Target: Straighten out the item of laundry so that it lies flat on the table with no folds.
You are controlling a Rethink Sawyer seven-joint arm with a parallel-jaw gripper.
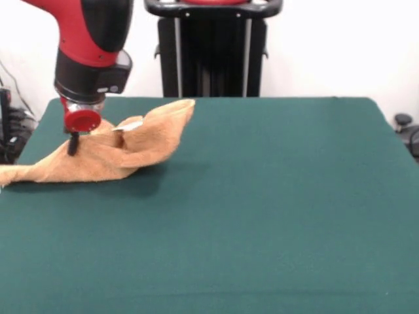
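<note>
The item of laundry [111,154] is an orange-tan towel lying bunched on the far left of the table [262,209]. It has raised folds, one end points up toward the back at the right, and a thin tail runs off to the left edge of the picture. A small white tag shows on a fold near its middle. My gripper [73,144] comes down under the red and black arm onto the towel's left-middle part and touches the cloth. How its jaws stand is hidden.
The towel lies close to the table's left edge. Dark cables and gear [10,124] sit beyond that edge. A black wheeled object [407,127] stands past the right edge. The green top stretches wide to the right of and in front of the towel.
</note>
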